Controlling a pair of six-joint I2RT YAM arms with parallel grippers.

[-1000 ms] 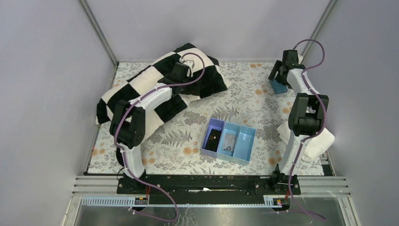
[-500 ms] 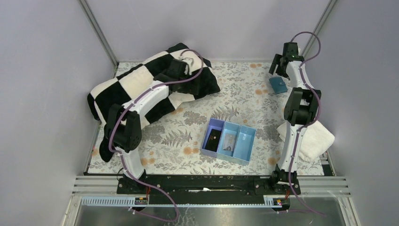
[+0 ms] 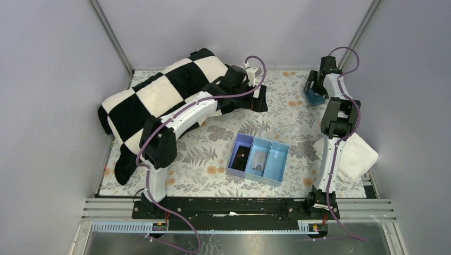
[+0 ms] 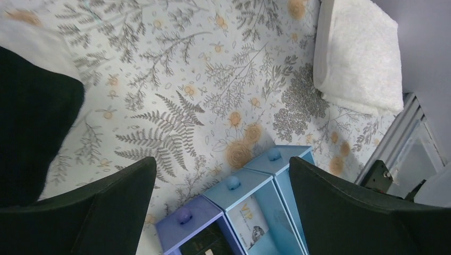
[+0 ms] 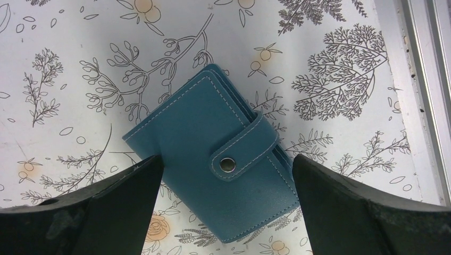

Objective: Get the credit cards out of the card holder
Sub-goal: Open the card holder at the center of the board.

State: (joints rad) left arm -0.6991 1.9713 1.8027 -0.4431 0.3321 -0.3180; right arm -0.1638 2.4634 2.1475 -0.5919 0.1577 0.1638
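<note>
– Nearest to the arm bases, which container stands on the flowered table (image 3: 213,154)?
– A light-blue plastic tray with three compartments (image 3: 277,159). Its violet end compartment holds a small dark object and the middle one holds a pale printed card. What they are exactly, one cannot tell.
– And the left gripper (image 4: 222,162)?
– It hangs a little beyond the tray, jaws wide apart, holding nothing.
– Where is the task's thing?
– At the far right corner lies the small teal stitched card holder (image 5: 202,133), closed, with its strap (image 5: 242,154) snapped. The right gripper (image 5: 227,159) hovers over it, jaws wide apart. No credit cards show; presumably they are inside.
– How will it handle?
– Probably light, soft and thin, so it may slide. One gripper should pin the body while the other lifts the strap tip.
</note>
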